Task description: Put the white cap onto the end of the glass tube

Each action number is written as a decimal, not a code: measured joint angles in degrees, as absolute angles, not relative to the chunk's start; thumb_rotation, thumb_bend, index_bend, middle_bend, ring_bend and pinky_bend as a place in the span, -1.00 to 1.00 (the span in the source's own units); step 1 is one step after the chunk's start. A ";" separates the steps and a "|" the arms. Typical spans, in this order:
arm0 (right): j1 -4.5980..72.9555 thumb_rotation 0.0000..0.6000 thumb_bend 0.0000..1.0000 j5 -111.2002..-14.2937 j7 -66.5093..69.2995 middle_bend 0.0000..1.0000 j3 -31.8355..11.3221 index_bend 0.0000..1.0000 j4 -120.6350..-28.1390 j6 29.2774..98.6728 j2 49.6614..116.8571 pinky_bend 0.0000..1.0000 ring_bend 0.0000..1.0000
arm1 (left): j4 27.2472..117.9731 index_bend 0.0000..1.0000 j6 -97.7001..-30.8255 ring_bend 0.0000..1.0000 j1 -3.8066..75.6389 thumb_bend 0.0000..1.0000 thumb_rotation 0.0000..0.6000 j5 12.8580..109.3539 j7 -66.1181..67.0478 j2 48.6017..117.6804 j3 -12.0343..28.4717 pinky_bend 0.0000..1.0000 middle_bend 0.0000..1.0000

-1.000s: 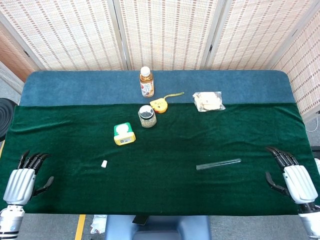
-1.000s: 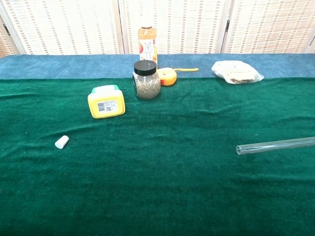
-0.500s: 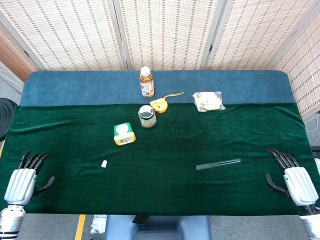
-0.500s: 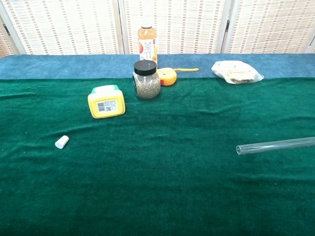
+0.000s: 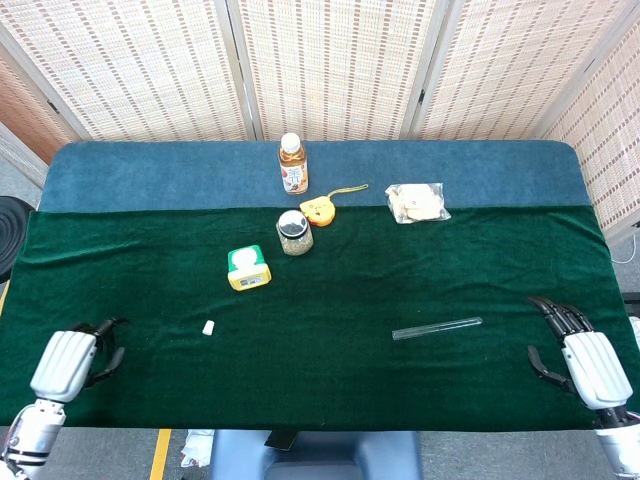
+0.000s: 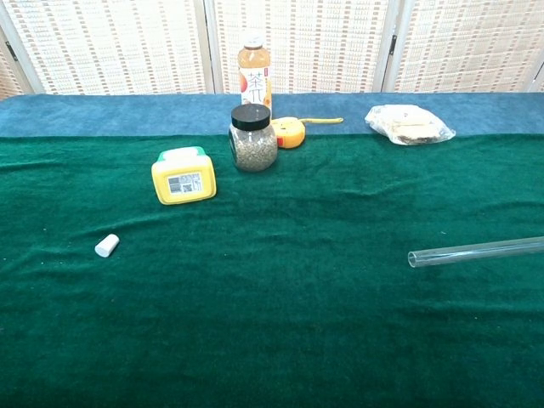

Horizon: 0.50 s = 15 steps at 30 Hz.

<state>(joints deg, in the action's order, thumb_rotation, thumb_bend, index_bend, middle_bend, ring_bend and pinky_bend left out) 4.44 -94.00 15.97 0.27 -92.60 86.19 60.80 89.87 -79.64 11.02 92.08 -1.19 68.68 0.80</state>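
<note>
So the white cap (image 5: 208, 327) is just lying on the green cloth (image 5: 330, 380) toward the left front, nothing touching it, and the glass tube (image 5: 436, 328) lies flat well apart from it on the right, open end pointing back toward the middle. Neither has budged.

What did change: the left hand (image 5: 70, 362) has shifted inward and turned slightly compared with half a second ago. Its fingers were fanned out straight, now they look curled down with nothing in them, and it sits nearer the cap, though still short of it. My guess is that's the start of a reach for the cap, so the task is basically at step zero. The right hand (image 5: 585, 358) is about where it was by the right edge, fingers spread and empty, near the tube's far end.

View differences: the chest view shows neither hand at all, but gives a much better look at the tube's open mouth and the cap's stubby shape. Head view is the only one showing the hands.

Behind it all: yellow container (image 6: 183, 176), black-lidded jar (image 6: 252, 138), tea bottle (image 6: 254, 71).
</note>
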 measured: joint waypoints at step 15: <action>4.84 1.00 0.09 -93.38 15.17 -0.56 0.18 -0.78 -93.35 85.40 60.51 -0.43 -0.48 | 89.18 -0.38 -61.18 0.86 20.90 0.67 1.00 92.54 -4.33 67.15 -2.61 0.56 1.00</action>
